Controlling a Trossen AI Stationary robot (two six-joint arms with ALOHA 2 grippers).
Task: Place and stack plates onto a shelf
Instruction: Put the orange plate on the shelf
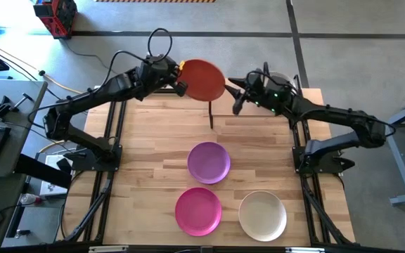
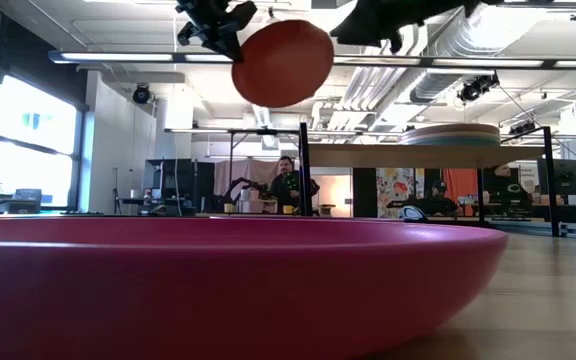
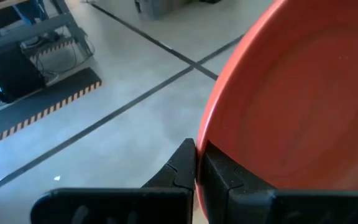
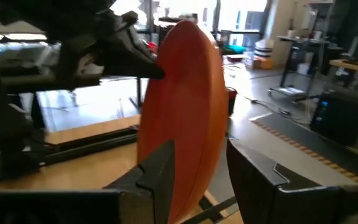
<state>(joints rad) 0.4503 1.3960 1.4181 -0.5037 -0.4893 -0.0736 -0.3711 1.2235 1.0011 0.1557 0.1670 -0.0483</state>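
My left gripper (image 1: 181, 76) is shut on an orange plate (image 1: 203, 79), held high above the table's far edge; it also shows in the low view (image 2: 283, 62). My right gripper (image 1: 235, 90) is open. Its two fingers stand on either side of the plate's opposite rim (image 4: 188, 124); I cannot tell whether they touch it. The shelf (image 2: 418, 156) carries a stack of plates (image 2: 456, 133) and is mostly hidden under my right arm in the high view. Purple (image 1: 209, 162), magenta (image 1: 198, 210) and cream (image 1: 262, 215) plates lie flat on the table. My left gripper pinches the orange plate's rim (image 3: 211, 138) between its two fingers, one finger on the inner face and one on the underside. The fingers come from the table's left. The plate is lifted clear of the table and tilted.
A black shelf post (image 1: 211, 116) stands just near of the orange plate. The magenta plate fills the low view's foreground (image 2: 218, 285). A person sits in the room behind the table (image 2: 288, 185). Bare wood (image 1: 146, 140) lies left of the purple plate.
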